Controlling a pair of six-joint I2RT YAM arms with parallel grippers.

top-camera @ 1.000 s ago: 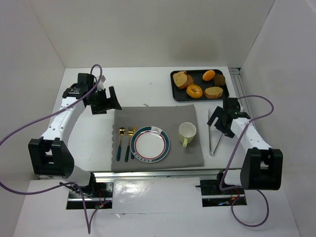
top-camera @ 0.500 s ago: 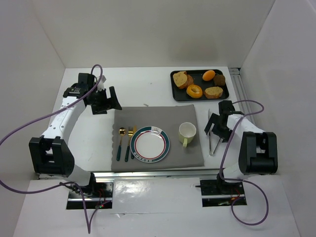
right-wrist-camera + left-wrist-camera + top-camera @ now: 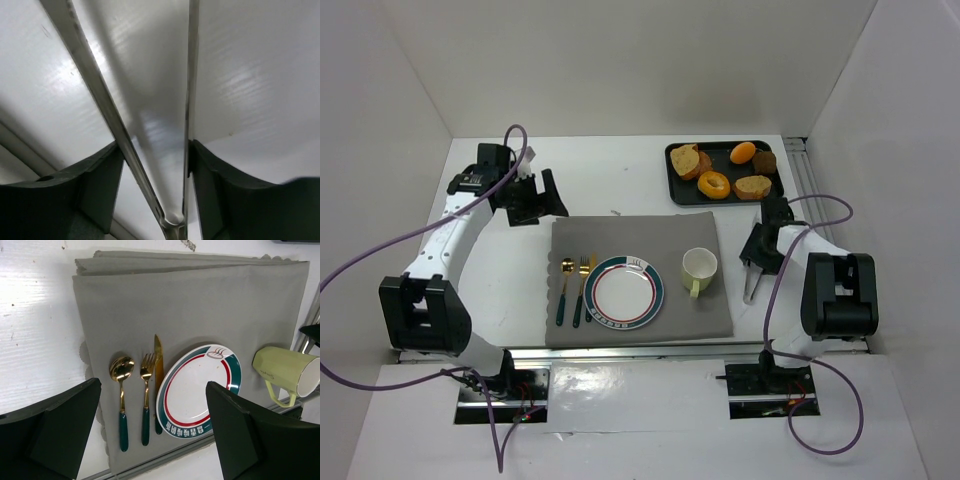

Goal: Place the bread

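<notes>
Several bread pieces (image 3: pixel 686 160) and pastries lie on a black tray (image 3: pixel 725 160) at the back right. A white plate with a green and red rim (image 3: pixel 624 291) sits on the grey placemat (image 3: pixel 640 235); it also shows in the left wrist view (image 3: pixel 197 390). Metal tongs (image 3: pixel 751 285) lie on the table right of the mat. My right gripper (image 3: pixel 757 255) is down over them; in the right wrist view (image 3: pixel 154 150) both tong arms (image 3: pixel 95 85) sit between the fingers, which touch them. My left gripper (image 3: pixel 535 200) is open and empty above the mat's back left corner (image 3: pixel 153 385).
A pale green mug (image 3: pixel 699 270) stands upright on the mat right of the plate (image 3: pixel 285 372). A gold spoon (image 3: pixel 121 390), fork and knife with green handles lie left of the plate. White walls enclose the table; a metal rail runs along the front edge.
My right gripper has moved down onto the tongs, its fingers now around both arms. My left gripper has shifted slightly back.
</notes>
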